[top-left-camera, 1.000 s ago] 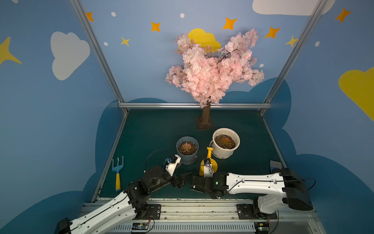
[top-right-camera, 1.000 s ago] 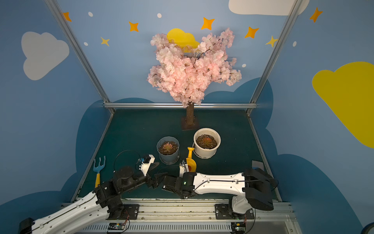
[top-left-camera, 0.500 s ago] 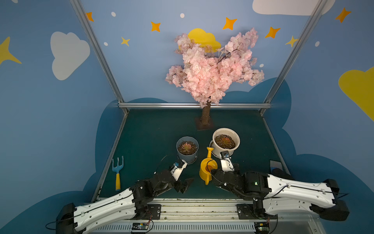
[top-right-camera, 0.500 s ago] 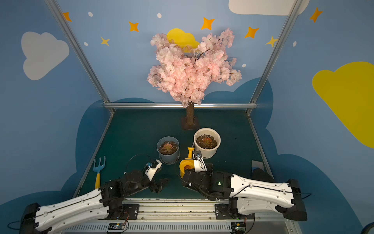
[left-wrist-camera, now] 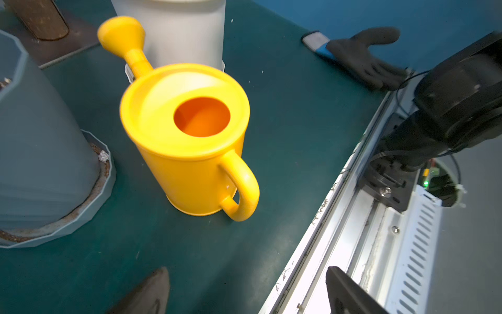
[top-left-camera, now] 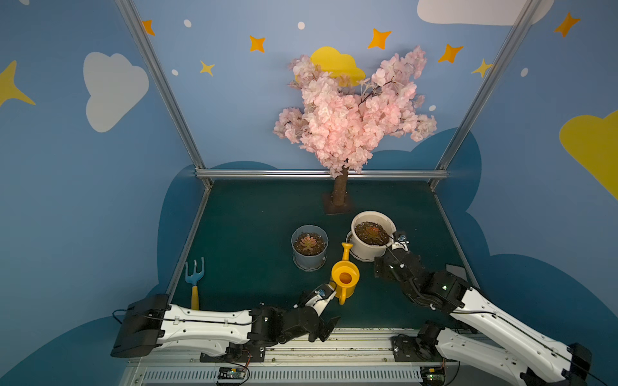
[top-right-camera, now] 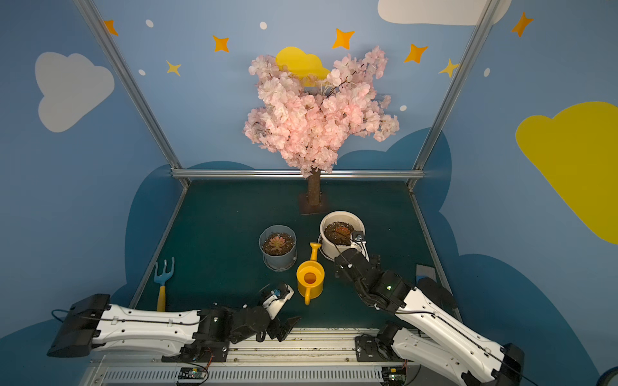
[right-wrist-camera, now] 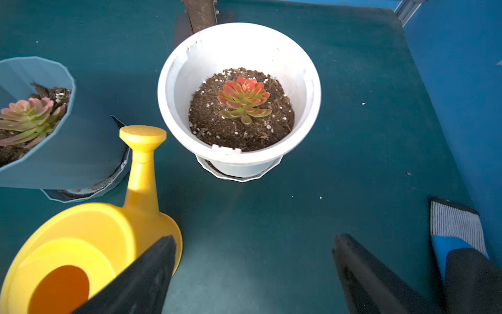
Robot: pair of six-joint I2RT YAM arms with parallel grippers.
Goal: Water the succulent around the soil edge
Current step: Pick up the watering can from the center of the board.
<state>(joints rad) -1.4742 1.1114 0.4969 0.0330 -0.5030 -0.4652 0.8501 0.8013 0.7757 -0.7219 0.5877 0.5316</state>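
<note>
Watering can point(top-left-camera: 345, 279) found upright on surface point(top-left-camera: 254, 234), in front of the two pots & roughly between them. Spout is directed rearward, rose just beside white pot point(top-left-camera: 364, 251). Handle is turned toward front edge of surface. Can is not gripped by either claw.

L claw point(left-wrist-camera: 245, 271): jaws wide apart, empty. Positioned low at front edge of surface. Can stands ahead of it w/ handle facing it; clear gap seen in L wrist view.

R claw point(right-wrist-camera: 254, 239): jaws wide apart, empty. Can lies off to one side of it, close by; contact cannot be confirmed. White pot is seen ahead of this claw, apart from it.

Red succulent point(right-wrist-camera: 243, 99) is centred in white pot's soil. Pink succulent point(top-left-camera: 307, 243) is seated in blue-grey pot point(top-left-camera: 309, 260).

Misc.: rake point(top-left-camera: 195, 280) along L edge of surface; glove point(left-wrist-camera: 361, 57) at R edge.
</note>
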